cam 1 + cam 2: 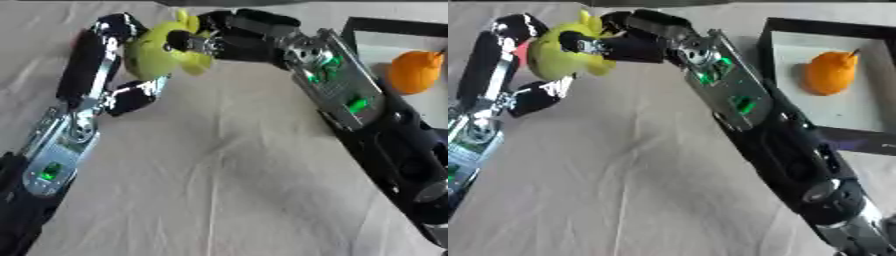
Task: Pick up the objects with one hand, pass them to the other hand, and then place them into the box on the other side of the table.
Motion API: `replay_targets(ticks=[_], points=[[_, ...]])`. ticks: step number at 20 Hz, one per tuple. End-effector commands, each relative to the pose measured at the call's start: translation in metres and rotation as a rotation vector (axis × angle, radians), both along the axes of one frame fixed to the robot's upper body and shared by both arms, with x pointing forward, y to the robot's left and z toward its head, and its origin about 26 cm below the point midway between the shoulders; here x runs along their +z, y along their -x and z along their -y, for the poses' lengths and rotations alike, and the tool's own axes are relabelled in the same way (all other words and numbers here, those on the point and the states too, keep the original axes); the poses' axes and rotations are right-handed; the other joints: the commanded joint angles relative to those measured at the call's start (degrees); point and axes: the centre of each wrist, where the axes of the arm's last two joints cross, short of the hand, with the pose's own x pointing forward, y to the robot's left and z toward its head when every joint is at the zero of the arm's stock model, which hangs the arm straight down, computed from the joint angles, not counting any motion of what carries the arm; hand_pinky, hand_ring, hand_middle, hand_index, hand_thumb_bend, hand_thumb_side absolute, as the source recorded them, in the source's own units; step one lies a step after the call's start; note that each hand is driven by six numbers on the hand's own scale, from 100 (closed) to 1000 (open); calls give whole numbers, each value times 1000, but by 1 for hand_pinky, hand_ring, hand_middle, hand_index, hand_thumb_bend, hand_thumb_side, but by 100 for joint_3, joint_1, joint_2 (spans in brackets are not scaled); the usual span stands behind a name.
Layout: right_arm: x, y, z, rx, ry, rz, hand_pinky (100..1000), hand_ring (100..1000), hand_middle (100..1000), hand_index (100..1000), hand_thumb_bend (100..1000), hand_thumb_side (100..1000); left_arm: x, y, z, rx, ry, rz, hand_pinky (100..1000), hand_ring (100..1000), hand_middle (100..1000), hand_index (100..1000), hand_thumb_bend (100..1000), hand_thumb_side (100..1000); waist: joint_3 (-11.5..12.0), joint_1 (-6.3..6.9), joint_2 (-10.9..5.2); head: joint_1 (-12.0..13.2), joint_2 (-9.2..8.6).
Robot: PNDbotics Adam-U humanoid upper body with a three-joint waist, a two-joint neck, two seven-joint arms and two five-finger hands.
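Fingers of the left hand [105, 65] curl round the yellow-green toy [162, 50]; an orange fruit [831, 72] lies in the box [868, 132].

Non-task stuff only: desk [227, 190] covered in a pale beige cloth [614, 200], fills almost the whole frame. Cloth is wrinkled, long soft creases running from the upper middle down toward the lower left and lower middle (clearest in the left eye view, centre of frame). Small patch of red or pink [522, 52] at the upper left of the frame, mostly hidden, can't tell what it is. Dark strip [710, 2] along the top edge of the frame, upper middle, beyond the far side of the desk; can't make out what it is either.
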Motion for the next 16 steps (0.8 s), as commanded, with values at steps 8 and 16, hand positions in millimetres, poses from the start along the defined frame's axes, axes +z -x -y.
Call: replay_targets(ticks=[8, 16], points=[[3, 3, -13, 66, 12, -54, 936, 870, 875, 959, 472, 840, 12, 3, 9, -48, -32, 79, 695, 626, 531, 599, 253, 100, 63, -66, -173, -33, 36], [1, 3, -15, 29, -2, -84, 921, 805, 786, 859, 375, 585, 15, 6, 14, -82, -35, 100, 697, 627, 533, 601, 261, 100, 93, -71, -169, -41, 36]])
